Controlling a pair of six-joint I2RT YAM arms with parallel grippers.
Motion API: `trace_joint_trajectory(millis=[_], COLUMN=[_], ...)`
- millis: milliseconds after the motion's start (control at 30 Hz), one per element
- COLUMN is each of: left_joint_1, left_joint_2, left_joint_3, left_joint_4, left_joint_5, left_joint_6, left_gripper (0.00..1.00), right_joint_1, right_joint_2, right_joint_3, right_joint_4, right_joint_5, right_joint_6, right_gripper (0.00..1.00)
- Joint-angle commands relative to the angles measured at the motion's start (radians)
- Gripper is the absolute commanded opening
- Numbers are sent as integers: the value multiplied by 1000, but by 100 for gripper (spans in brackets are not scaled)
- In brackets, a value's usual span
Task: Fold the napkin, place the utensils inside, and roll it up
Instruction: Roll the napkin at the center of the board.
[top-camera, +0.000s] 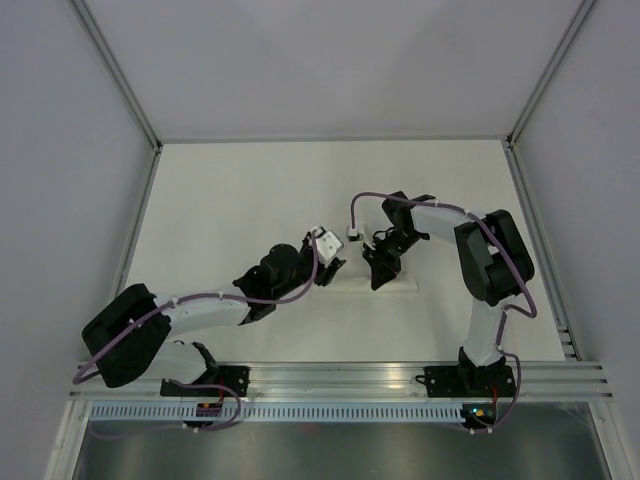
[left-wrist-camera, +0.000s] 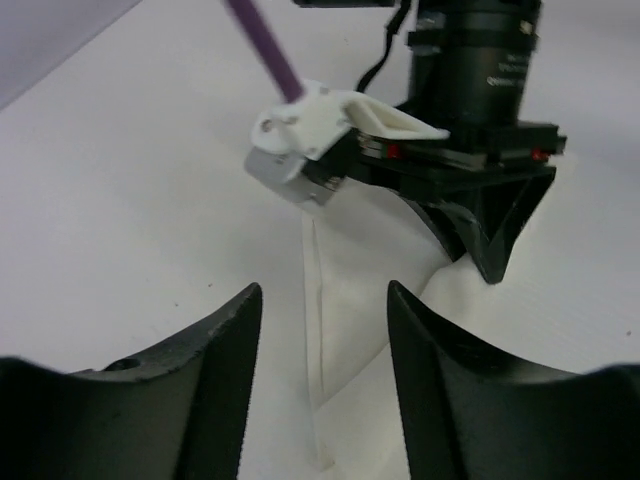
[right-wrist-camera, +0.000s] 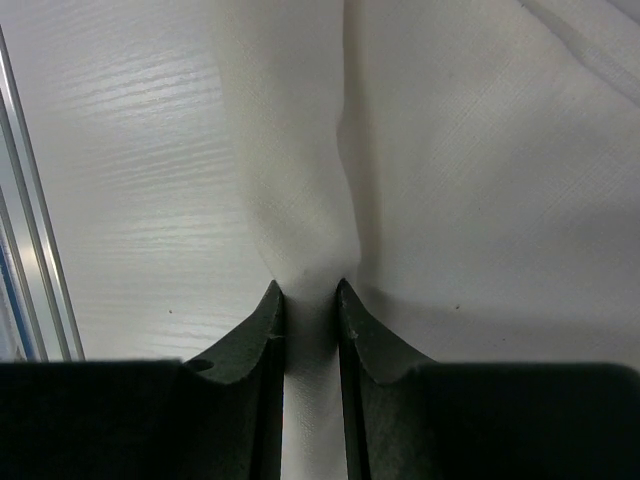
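Observation:
The napkin (top-camera: 398, 287) lies as a slim white strip on the white table under my right gripper and on past it to the right. My right gripper (top-camera: 380, 275) points down onto it, shut on a pinched ridge of the cloth (right-wrist-camera: 300, 200), which bunches between its fingertips (right-wrist-camera: 310, 290). My left gripper (top-camera: 330, 268) moves in the air near the strip's left end, open. In the left wrist view the napkin's folded edge (left-wrist-camera: 345, 310) runs between and beyond the left gripper (left-wrist-camera: 322, 290) without touching the fingers. The right gripper (left-wrist-camera: 470, 255) stands on the cloth just ahead. The utensils are hidden.
An aluminium rail (top-camera: 340, 378) runs along the table's near edge and shows at the left of the right wrist view (right-wrist-camera: 30, 250). Grey enclosure walls with metal posts (top-camera: 135, 215) bound the table on the left, right and back.

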Motion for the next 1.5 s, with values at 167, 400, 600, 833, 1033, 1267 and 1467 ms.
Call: trace_joint_trajectory(millis=[167, 400, 600, 833, 1033, 1267, 1467], left_joint_1=[-241, -313, -310, -288, -276, -247, -212], left_joint_2=[137, 304, 440, 523, 544, 494, 482], left_joint_3=[0, 77, 97, 127, 137, 181, 268], left_joint_4=[57, 37, 86, 49, -3, -149, -343], left_joint_5=[-164, -148, -155, -161, -152, -43, 98], left_joint_6=[428, 574, 650, 666, 617, 496, 414], left_gripper=[69, 70, 72, 52, 10, 2, 2], right_joint_1=[0, -7, -10, -14, -16, -17, -22], right_joint_2=[138, 153, 156, 164, 165, 63, -95], right_joint_3=[-23, -25, -23, -19, -17, -42, -86], right_joint_4=[20, 29, 27, 29, 27, 43, 101], right_joint_5=[101, 109, 112, 115, 118, 108, 140], right_joint_6=[-35, -26, -25, -28, -29, -3, 32], right_gripper=[11, 11, 11, 11, 11, 45, 64])
